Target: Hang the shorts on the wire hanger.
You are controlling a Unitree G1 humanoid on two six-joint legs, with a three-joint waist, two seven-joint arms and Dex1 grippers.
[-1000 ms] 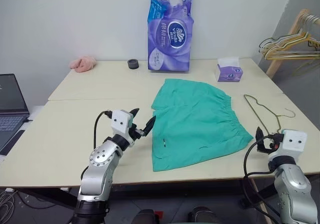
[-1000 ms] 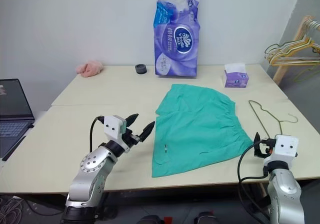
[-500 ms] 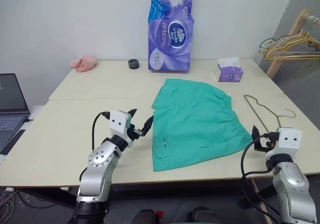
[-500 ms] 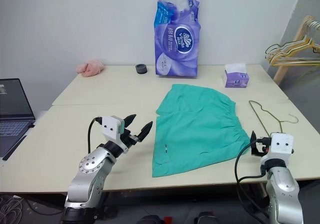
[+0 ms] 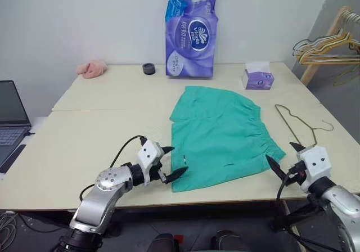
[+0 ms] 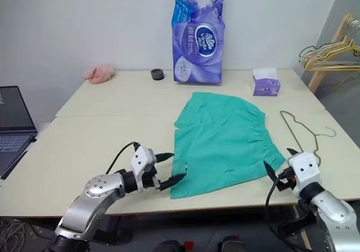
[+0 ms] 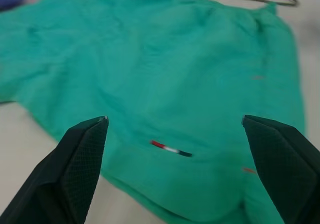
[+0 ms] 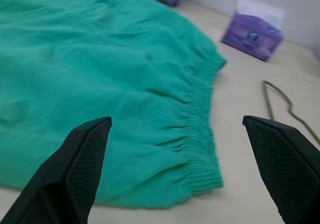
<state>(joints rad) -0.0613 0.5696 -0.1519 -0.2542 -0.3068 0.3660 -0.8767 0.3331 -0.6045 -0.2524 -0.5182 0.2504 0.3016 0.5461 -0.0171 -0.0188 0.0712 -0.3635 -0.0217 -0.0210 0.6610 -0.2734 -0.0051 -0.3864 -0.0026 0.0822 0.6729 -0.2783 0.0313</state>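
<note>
Spread flat on a pale cream table (image 5: 84,128), the shorts (image 5: 222,134) are soft teal-green cloth, lightly wrinkled, roughly a broad trapezoid. Their gathered, ruffled elastic waistband runs along the edge facing the robot's right, and the leg hems face its left. Just beside the waistband, apart from the cloth, lies the wire hanger (image 5: 295,122), a thin dull metal triangle with a curved hook.

Both arms are silver metal with white wrist blocks and pointed black fingers. The left gripper (image 5: 171,163) hovers at the near left corner of the shorts, its fingers spread wide and holding nothing. The right gripper (image 5: 284,155) sits near the waistband's near corner, likewise spread wide and empty.

At the far edge of the table stand a tall glossy purple pack of tissue rolls (image 5: 189,32), a small purple tissue box (image 5: 257,79), a short black ring (image 5: 149,68) and a fuzzy pink bundle (image 5: 91,67). A laptop (image 5: 11,122) sits off the table's left side, and a bunch of pale hangers (image 5: 329,44) hangs on a wooden rack at the right.

Close up, the left wrist view adds a small red, white and dark tag (image 7: 171,148) on the cloth. The right wrist view shows the waistband's tight puckers and the cross-hatched texture of the finger pads (image 8: 82,166).
</note>
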